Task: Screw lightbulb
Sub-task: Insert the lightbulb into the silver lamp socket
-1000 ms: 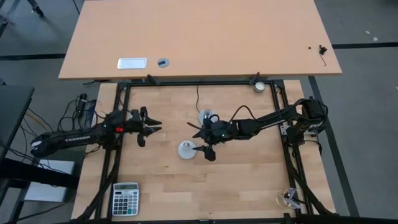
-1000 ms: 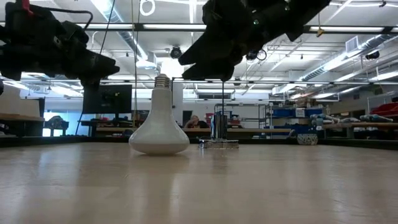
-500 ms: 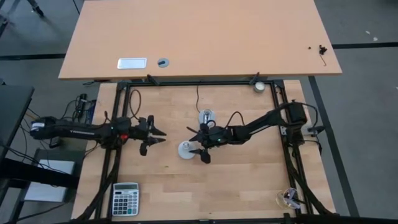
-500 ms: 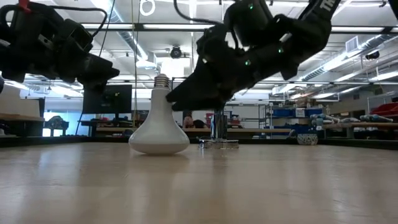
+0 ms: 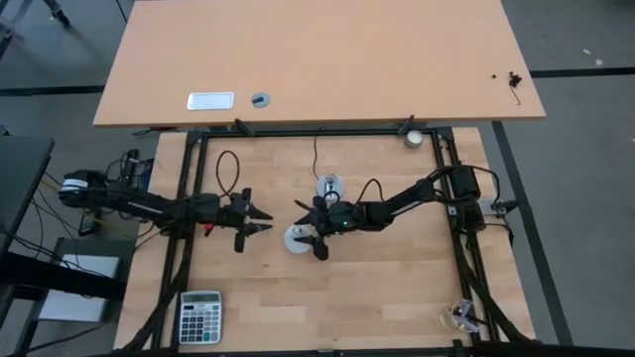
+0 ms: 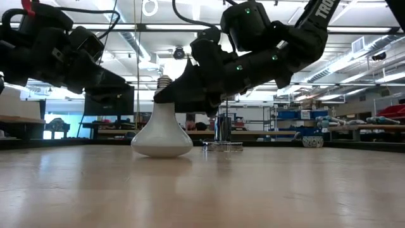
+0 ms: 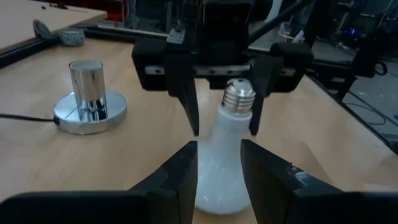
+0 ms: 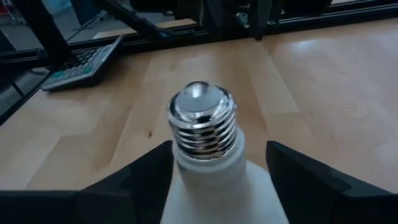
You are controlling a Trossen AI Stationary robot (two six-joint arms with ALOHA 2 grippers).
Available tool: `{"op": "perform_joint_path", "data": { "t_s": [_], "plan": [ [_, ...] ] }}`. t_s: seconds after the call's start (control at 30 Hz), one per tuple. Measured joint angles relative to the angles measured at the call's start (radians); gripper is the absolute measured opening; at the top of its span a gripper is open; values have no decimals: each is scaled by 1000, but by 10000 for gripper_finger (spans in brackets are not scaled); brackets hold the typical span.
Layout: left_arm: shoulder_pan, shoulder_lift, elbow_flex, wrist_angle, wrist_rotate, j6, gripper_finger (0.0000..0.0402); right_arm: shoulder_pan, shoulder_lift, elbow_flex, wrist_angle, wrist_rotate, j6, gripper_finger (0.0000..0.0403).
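Observation:
The white lightbulb [image 5: 295, 238] stands on its dome on the wooden table, silvery screw base [image 8: 202, 121] up. My right gripper [image 5: 308, 230] comes from the table's right, slanting slightly down. It is open, with one finger [image 8: 146, 171] on either side of the bulb's neck; no touch shows. My left gripper [image 5: 263, 220] is open, a short way left of the bulb and pointing at it [image 7: 221, 155]. The silver socket base [image 5: 330, 185] with its thin black cord stands just beyond the bulb.
A calculator [image 5: 201, 317] lies at the near left corner. A small roll [image 5: 413, 138] sits at the far right of the frame, and a clear glassy object [image 5: 458, 315] at the near right. A larger bare tabletop [image 5: 317, 59] lies beyond.
My right gripper has come down and toward the table's left, so its fingers now flank the bulb's neck. My left gripper has moved toward the table's right, closer to the bulb. The bulb has stayed in place.

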Motion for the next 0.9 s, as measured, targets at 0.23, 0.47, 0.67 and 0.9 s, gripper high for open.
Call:
{"op": "perform_joint_path", "data": {
  "t_s": [0.23,0.47,0.67,0.9],
  "plan": [
    [0,81,1,104,-15,0,129,0,0,0,11,-2,-2,148],
    [0,97,2,143,-16,0,128,-1,-48,-2,82,-4,-14,148],
    [0,96,4,162,-71,34,128,-4,-190,-2,78,-4,-97,159],
    [0,97,52,233,-145,113,128,-4,-343,0,131,41,-187,155]
  ]
}}
